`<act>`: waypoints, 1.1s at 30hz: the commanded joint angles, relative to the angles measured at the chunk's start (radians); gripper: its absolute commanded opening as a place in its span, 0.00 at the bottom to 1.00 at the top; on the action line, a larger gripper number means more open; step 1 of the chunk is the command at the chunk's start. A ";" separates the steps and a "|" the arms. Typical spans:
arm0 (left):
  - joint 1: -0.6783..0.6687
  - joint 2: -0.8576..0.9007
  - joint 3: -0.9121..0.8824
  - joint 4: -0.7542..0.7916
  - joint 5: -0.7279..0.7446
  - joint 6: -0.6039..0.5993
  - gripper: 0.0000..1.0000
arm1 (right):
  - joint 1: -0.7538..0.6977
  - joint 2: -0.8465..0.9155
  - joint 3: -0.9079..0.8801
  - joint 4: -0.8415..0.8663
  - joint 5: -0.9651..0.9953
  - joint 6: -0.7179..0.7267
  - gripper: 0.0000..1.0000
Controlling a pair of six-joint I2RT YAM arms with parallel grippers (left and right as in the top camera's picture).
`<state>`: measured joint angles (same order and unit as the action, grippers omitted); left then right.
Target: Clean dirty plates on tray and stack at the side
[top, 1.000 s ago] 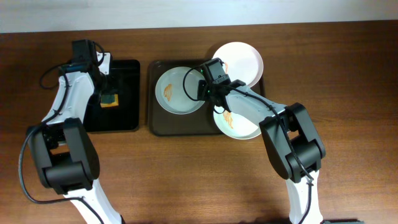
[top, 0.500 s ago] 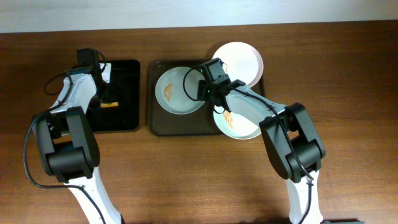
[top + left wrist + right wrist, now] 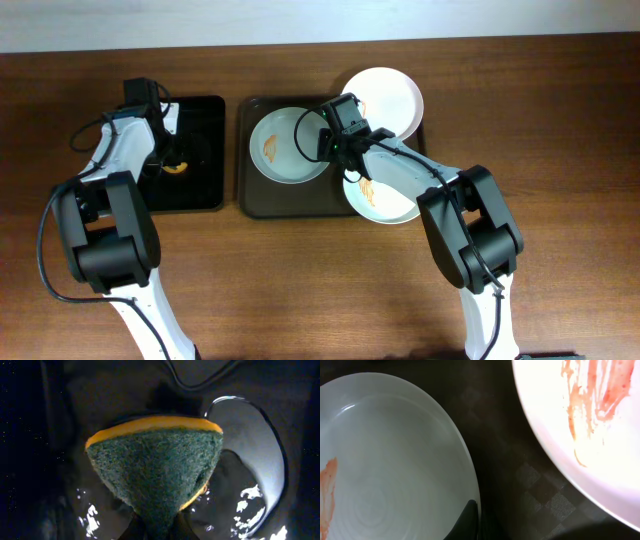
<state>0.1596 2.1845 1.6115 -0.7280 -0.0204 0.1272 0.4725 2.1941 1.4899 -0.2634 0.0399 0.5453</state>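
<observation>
Three white plates lie on the brown tray: a left plate with an orange smear, a back right plate overhanging the rim, and a front right plate with smears. My right gripper is shut on the left plate's right rim; in the right wrist view one finger lies inside that plate at the rim, right gripper. A smeared plate fills the upper right there. My left gripper is shut on a green and yellow sponge, pinching its lower corner.
The sponge and left gripper are over a glossy black tray left of the brown tray. Its wet bottom reflects light. Wooden table surrounds both trays. A cable loops at the left arm.
The left gripper has dropped onto the sponge in the black tray and closed on it, squeezing it into a wedge. The right arm and the plates have not moved.
</observation>
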 commanded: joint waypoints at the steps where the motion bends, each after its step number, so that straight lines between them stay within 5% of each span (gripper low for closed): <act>1: 0.007 -0.019 0.077 -0.043 -0.009 -0.002 0.01 | -0.001 0.020 0.013 -0.001 -0.002 -0.005 0.04; 17: 0.007 -0.056 0.136 -0.243 0.184 -0.090 0.01 | -0.002 0.020 0.013 -0.001 -0.038 -0.005 0.04; 28: -0.031 -0.068 0.179 -0.207 0.639 -0.054 0.01 | -0.053 0.020 0.013 -0.017 -0.273 -0.006 0.04; 33: -0.118 -0.067 0.177 -0.155 0.661 -0.040 0.01 | -0.077 0.020 0.013 -0.018 -0.356 -0.008 0.04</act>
<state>0.0990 2.1578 1.7657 -0.9073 0.5659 0.0635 0.4107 2.1948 1.4899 -0.2832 -0.2272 0.5453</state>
